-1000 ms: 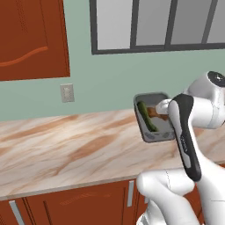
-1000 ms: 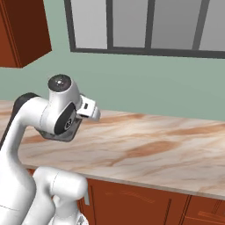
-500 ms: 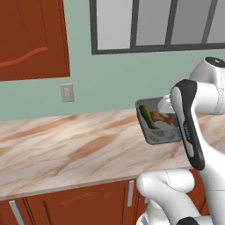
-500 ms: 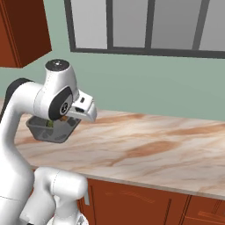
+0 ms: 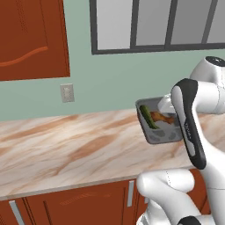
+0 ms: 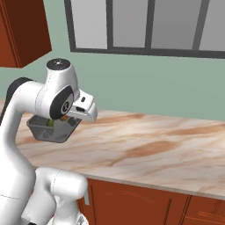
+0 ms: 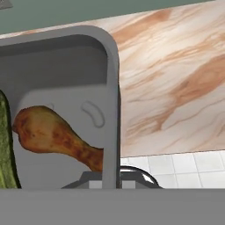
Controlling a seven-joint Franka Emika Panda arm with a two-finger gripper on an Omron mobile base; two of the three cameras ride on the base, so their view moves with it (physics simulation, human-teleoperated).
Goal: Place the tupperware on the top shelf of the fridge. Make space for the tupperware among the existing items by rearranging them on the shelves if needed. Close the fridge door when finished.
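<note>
The tupperware (image 5: 159,128) is an open grey tub, held tilted above the marble counter (image 5: 66,149) near the back wall. Inside it lie a browned chicken drumstick (image 7: 52,136) and a green vegetable (image 7: 6,151). My gripper (image 7: 112,179) is shut on the tub's rim (image 7: 112,101), which runs up between the fingers in the hand view. From the right base view the tupperware (image 6: 49,129) hangs just below the hand (image 6: 83,110). The fridge, its door, its shelves and the existing items are out of view.
A dark-framed window (image 5: 154,24) is set in the green wall above the counter. A red-brown upper cabinet (image 5: 30,39) hangs at the left, with a wall outlet (image 5: 67,93) below it. Wooden base cabinets (image 5: 66,204) run under the counter's front edge.
The arm has swung its elbow upward and turned the hand. The tupperware has shifted slightly right and down in the left base view, still gripped. The base has not moved.
</note>
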